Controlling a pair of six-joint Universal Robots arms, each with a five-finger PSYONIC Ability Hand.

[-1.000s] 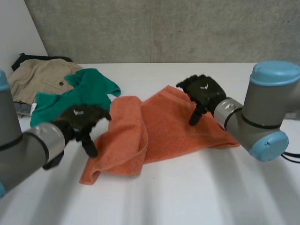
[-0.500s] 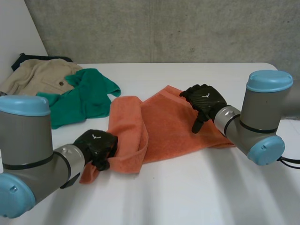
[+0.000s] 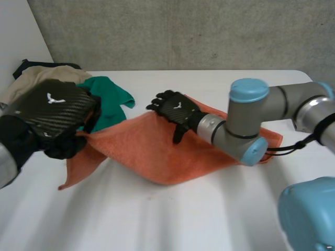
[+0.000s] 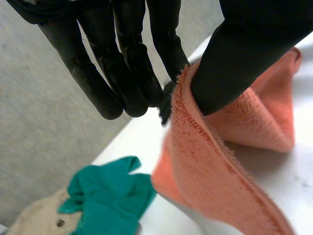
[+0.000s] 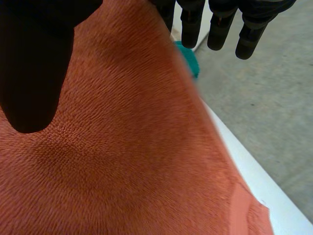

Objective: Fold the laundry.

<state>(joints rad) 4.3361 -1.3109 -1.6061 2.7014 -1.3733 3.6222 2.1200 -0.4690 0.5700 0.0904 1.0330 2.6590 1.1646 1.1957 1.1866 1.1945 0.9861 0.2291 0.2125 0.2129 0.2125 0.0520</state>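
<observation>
**Orange towel held up by one end, far edge under the other hand**

Head view: the orange towel (image 3: 172, 157) lies across the middle of the white table (image 3: 183, 225). Its left end is raised off the surface by the left hand (image 3: 49, 112), and a loose corner hangs below that hand toward the table. The right hand (image 3: 175, 109) sits on the towel's far edge, near the middle. A green cloth (image 3: 110, 97) and a beige garment (image 3: 31, 83) lie at the far left corner, just behind the left hand. The near half of the table is bare, which gives the most room to swing the cloth. The right arm lies over the towel's right end.

Left wrist view: the thumb (image 4: 244, 54) presses the towel's hemmed edge against the straight fingers (image 4: 127, 73), so the cloth is pinched there. The terry drapes from that pinch in soft folds.

Right wrist view: the thumb (image 5: 34, 63) rests on the towel. The fingers (image 5: 220, 24) are straight and slightly spread, and they reach past the far edge without closing on it.

The towel looks light, thick and limp. It will likely sag wherever it is not held, and its nap should grip well. Corners or the hem are probably the best places to take hold. The raised end should stay clear of the green cloth.
</observation>
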